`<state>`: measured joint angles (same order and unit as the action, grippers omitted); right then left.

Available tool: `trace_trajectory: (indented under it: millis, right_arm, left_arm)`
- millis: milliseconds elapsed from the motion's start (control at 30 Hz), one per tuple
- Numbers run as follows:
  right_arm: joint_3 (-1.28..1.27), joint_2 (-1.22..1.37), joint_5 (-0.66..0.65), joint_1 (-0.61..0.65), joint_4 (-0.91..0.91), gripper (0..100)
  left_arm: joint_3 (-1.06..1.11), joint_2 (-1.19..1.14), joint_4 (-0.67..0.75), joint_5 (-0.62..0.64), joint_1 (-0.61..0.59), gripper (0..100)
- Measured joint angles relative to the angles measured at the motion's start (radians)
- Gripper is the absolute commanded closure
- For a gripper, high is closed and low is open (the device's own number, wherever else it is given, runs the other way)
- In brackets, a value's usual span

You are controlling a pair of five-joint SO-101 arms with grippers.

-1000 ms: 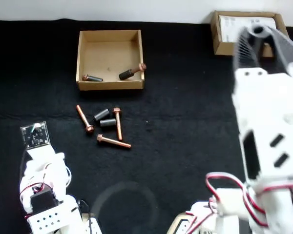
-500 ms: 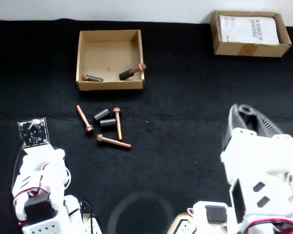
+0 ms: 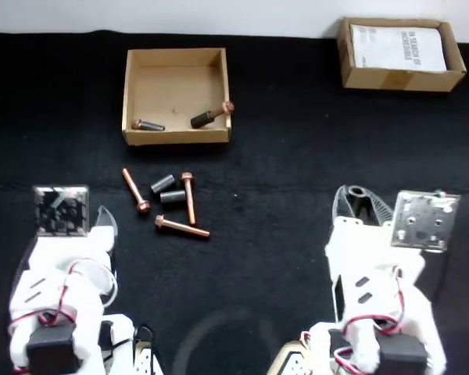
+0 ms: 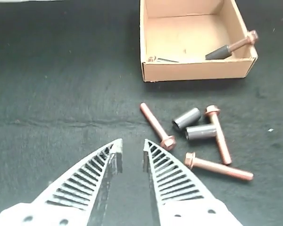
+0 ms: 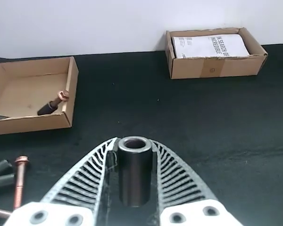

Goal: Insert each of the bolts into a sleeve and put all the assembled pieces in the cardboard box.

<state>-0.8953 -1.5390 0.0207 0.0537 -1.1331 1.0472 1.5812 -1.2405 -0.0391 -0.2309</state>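
Pulled back from the far side since a second ago, the right gripper (image 5: 134, 141) now sits over the near right of the table (image 3: 297, 156), clamped on a dark sleeve (image 5: 133, 176). The sleeve's long axis runs across the fingers, open bore at the tips; its other end points down. The left gripper (image 4: 132, 142) hangs slightly parted, holding nothing, just short of three loose bolts (image 4: 156, 127). In the left wrist view, the near wall of the cardboard box (image 4: 198, 70) hides most of one assembled piece (image 4: 156, 59).

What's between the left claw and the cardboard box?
In the left wrist view, three loose bolts and two sleeves lie between the left claw and the cardboard box.
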Motion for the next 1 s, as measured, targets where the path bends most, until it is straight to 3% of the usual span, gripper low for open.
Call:
trace_trajectory:
  millis: [200, 400, 533, 1000]
  right_arm:
    - [-0.212, -0.106, -0.011, -0.034, 0.152, 99.1]
    - [-0.359, -0.126, -0.011, -0.150, 0.264, 99.1]
    - [-0.420, -0.126, -0.011, -0.219, 0.302, 99.1]
    - [-0.477, -0.126, -0.011, -0.262, 0.350, 99.1]
  left_arm:
    - [-0.321, -0.425, -0.046, 0.123, 0.071, 90]
    - [-0.605, -0.792, -0.190, 0.269, 0.307, 90]
    - [-0.727, -1.005, -0.209, 0.368, 0.431, 90]
    - [-1.119, -1.757, -0.216, 0.519, 0.451, 90]
